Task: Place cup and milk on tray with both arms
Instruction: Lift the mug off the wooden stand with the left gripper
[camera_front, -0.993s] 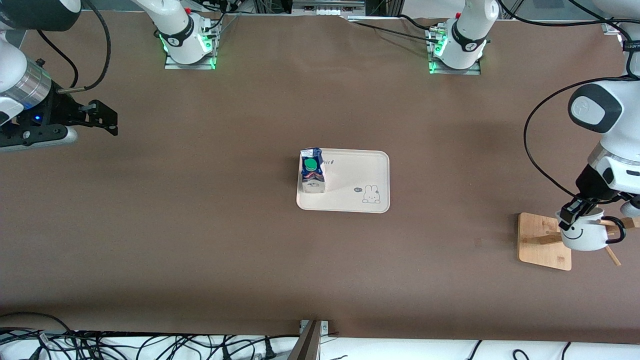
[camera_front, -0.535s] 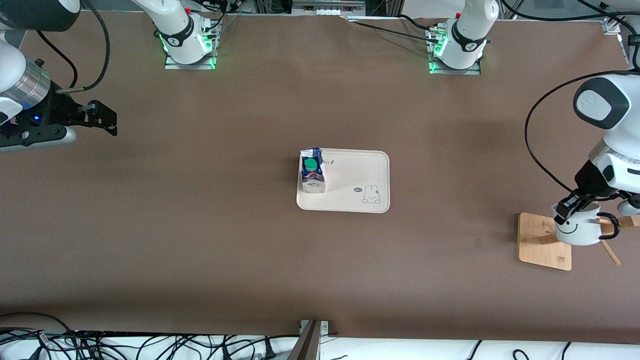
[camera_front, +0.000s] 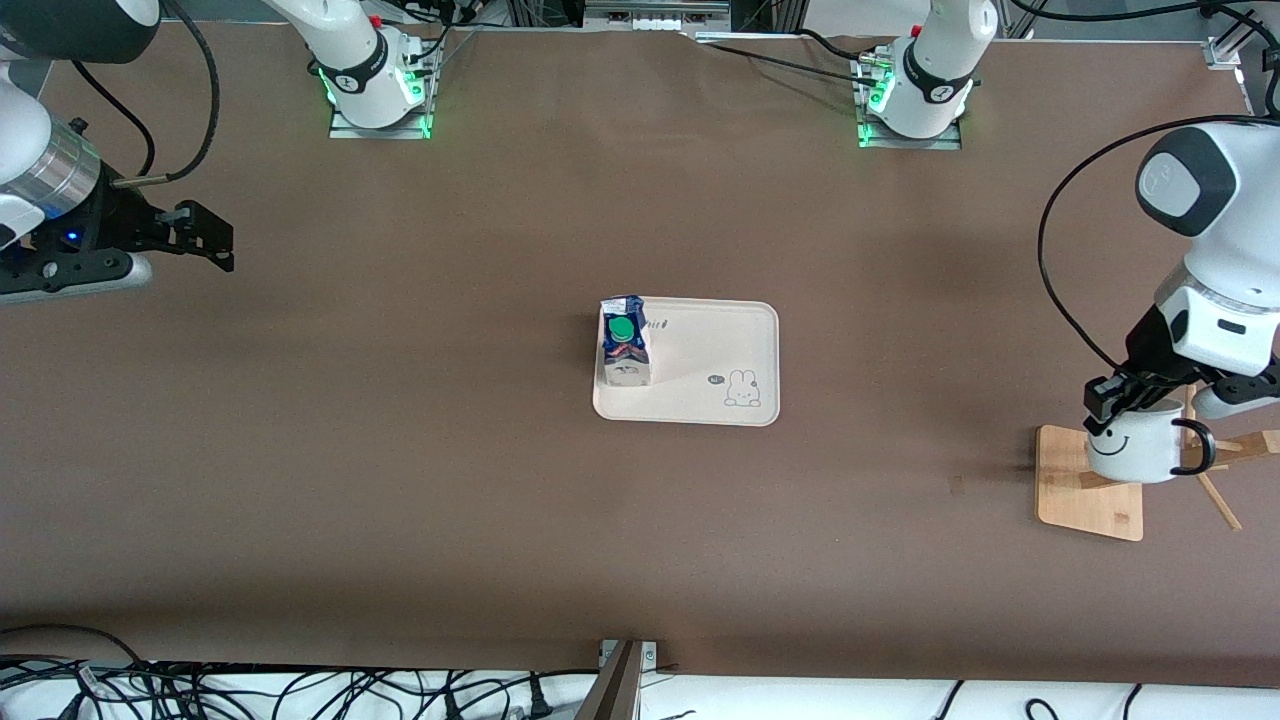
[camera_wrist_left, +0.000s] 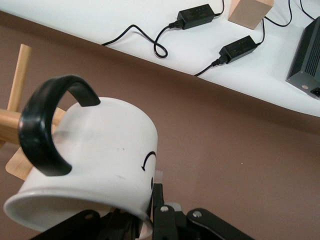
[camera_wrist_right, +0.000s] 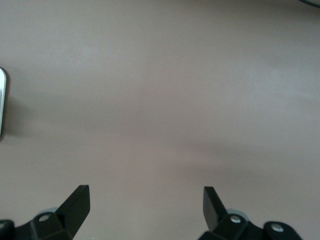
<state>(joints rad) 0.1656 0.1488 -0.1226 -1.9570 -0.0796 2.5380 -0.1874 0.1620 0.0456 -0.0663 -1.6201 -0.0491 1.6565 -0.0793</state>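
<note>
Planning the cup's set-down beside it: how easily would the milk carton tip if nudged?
The milk carton stands upright, taller than its small base, so probably tippy. It sits by the tray rim, which may catch its base.

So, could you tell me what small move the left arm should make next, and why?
Probably carry the mug toward the bare part of the tray beside the milk carton: the left gripper is shut on its rim, above the wooden stand.
</note>
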